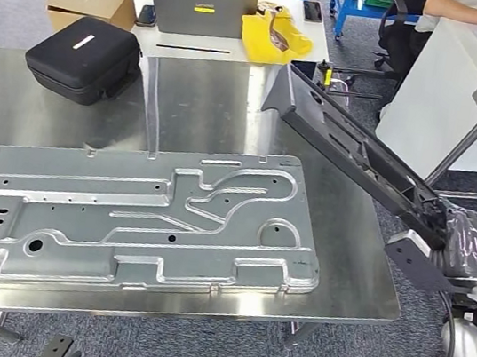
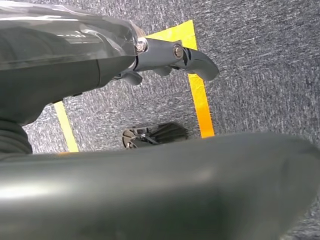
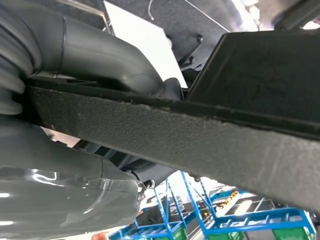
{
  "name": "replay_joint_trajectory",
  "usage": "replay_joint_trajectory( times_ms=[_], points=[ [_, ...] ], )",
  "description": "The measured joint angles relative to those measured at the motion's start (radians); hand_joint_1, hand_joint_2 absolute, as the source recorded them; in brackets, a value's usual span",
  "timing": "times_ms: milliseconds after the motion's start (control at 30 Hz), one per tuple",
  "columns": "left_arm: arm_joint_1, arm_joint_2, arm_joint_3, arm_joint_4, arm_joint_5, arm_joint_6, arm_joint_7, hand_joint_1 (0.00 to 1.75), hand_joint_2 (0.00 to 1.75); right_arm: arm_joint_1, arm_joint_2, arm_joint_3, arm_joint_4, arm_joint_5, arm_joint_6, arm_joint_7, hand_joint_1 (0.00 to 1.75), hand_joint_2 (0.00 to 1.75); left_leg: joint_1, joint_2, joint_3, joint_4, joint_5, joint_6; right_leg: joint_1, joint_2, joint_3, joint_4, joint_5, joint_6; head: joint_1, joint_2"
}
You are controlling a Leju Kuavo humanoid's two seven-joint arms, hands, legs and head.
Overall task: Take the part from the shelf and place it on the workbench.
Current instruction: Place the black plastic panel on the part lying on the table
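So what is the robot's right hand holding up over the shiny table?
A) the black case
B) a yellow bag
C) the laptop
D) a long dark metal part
D: the right hand grips one end of the long dark metal part, which slants up over the shiny table.

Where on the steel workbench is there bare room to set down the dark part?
The right robot hand holds the dark part above the workbench. Bare steel lies between the stamped panel and the right edge, also behind the panel beside the black case. The left is crowded.

Bright, even overhead light; soft glare on the steel workbench (image 1: 245,117) around 12 o'clock, and close-up wrist views are pretty blurry.
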Motion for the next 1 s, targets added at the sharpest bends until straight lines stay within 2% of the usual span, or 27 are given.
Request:
replay_joint_trajectory(
  times_ms=[300,633,800,1000],
  points=[
    [-0.013,0.000,-0.024,0.000,-0.008,-0.007,0.013,0.00,0.00,-0.178,0.018,0.173,0.116,0.124,0.007,0.043,1.75,1.75,0.000,0.000,0.000,0.000,0.000,0.000,0.000,0.000,0.000,0.000,0.000,0.000,0.000,0.000],
    [-0.031,-0.005,-0.052,0.000,-0.017,-0.013,0.027,0.00,0.00,-0.405,0.135,0.429,0.247,0.160,0.067,0.089,1.75,1.75,0.001,0.000,0.000,0.000,0.001,0.000,0.001,0.000,0.000,0.001,0.000,0.000,0.000,0.000],
    [-0.032,-0.007,-0.060,0.000,-0.011,-0.015,0.032,0.00,0.00,-0.462,0.180,0.510,0.292,0.149,0.080,0.105,1.75,1.75,0.001,0.000,0.000,0.000,0.001,0.000,0.001,0.000,0.000,0.001,0.000,0.000,0.000,0.000],
    [-0.032,-0.008,-0.066,0.000,-0.001,-0.017,0.033,0.00,0.00,-0.481,0.203,0.555,0.338,0.110,0.082,0.112,1.75,1.75,0.000,0.000,-0.001,0.000,0.001,0.000,0.000,0.000,0.000,0.001,0.000,0.000,0.000,0.000]
  ],
)
